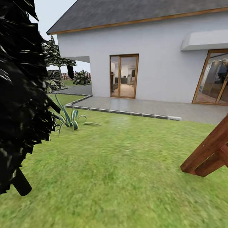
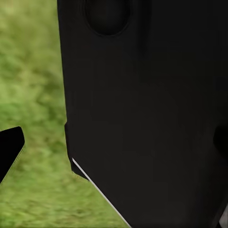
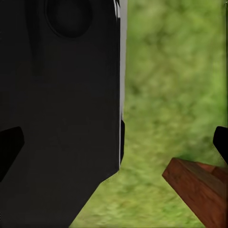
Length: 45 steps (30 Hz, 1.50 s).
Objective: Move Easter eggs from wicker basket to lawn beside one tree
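Two wide glass doors [image 1: 124, 76] face out from the white house [image 1: 152, 47] across a grey paved patio [image 1: 164, 109] onto the lawn [image 1: 120, 164], which spreads bright green and a little patchy through the head view. At that view's left edge stands a near-black-leaved tree [image 1: 22, 95] on a thin dark trunk, with a spiky striped plant [image 1: 71, 117] just beyond it. A reddish wooden beam [image 1: 209, 152] rests its foot on the grass at the right. Grass lies under both wrist cameras. Each claw [image 2: 114, 156] shows two dark fingertips, set well apart; whether either is spread or pressed together, I cannot tell.
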Tool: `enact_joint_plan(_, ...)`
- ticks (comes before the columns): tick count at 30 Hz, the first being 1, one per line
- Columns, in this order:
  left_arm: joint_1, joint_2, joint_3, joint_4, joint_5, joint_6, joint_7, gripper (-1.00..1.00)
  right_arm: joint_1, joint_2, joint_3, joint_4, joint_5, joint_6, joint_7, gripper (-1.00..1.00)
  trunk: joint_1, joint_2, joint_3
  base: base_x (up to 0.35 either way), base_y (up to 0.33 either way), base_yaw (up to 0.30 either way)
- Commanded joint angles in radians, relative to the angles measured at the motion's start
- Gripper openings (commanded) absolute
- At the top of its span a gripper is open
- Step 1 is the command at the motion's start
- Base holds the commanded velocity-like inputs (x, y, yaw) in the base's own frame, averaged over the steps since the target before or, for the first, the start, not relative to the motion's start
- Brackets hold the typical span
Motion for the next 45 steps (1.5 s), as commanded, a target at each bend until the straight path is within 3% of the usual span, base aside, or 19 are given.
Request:
enact_joint_plan(1,0.000,0.000,0.001,0.000,0.001,0.001,-0.004,1.00,0.000,0.000,0.000,0.000,-0.002,0.000,-0.002,1.00,0.001,0.000,0.000,0.324,0.000,0.000)
enact_joint_plan(10,0.000,0.001,-0.001,0.000,-0.002,-0.001,-0.005,1.00,0.000,-0.002,-0.002,0.000,-0.001,-0.003,-0.002,1.00,0.001,0.000,0.000,0.237,0.000,0.000)
enact_joint_plan(45,0.000,0.003,-0.002,0.000,-0.005,-0.001,-0.002,1.00,0.000,-0.004,-0.004,0.000,-0.004,-0.005,-0.001,1.00,0.001,0.000,0.000,0.002,0.000,0.000)
